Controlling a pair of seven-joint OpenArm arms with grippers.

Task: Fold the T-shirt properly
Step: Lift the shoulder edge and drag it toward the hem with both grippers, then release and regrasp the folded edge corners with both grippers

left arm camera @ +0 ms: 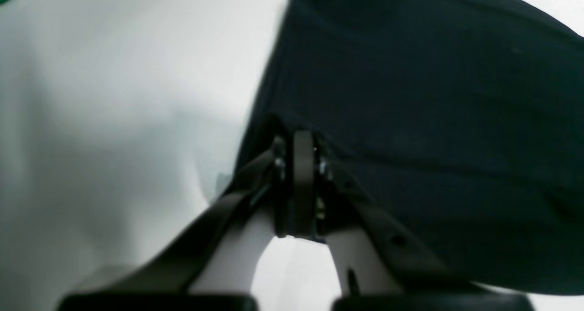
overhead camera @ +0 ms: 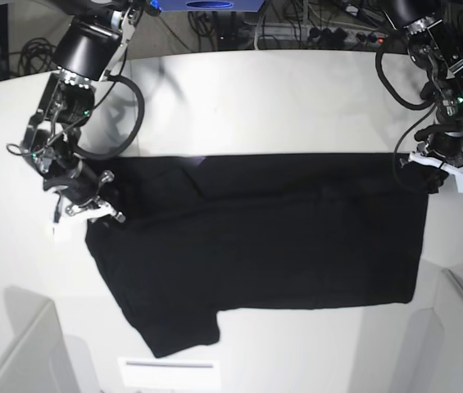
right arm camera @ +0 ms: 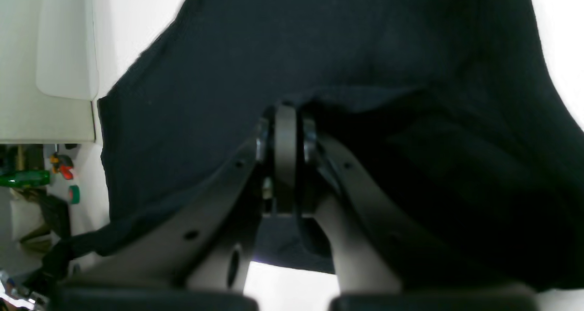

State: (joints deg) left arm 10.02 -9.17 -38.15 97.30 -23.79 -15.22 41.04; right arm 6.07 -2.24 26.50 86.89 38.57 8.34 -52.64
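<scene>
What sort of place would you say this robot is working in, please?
Probably a robotics lab or workshop. A white table carries the black T-shirt, gripped by the left gripper and the right gripper. Behind it, cables and a power strip lie on the floor; hand tools show in the right wrist view.

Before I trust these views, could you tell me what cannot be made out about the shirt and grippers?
- Shirt print: no view shows it; only plain black fabric faces up.
- Right gripper fingertips: only the right wrist view shows them clearly, closed on the cloth.
- Left gripper grip: tiny in the base view, blurred in the left wrist view.
- Shirt's outline: cut off in both wrist views.
</scene>
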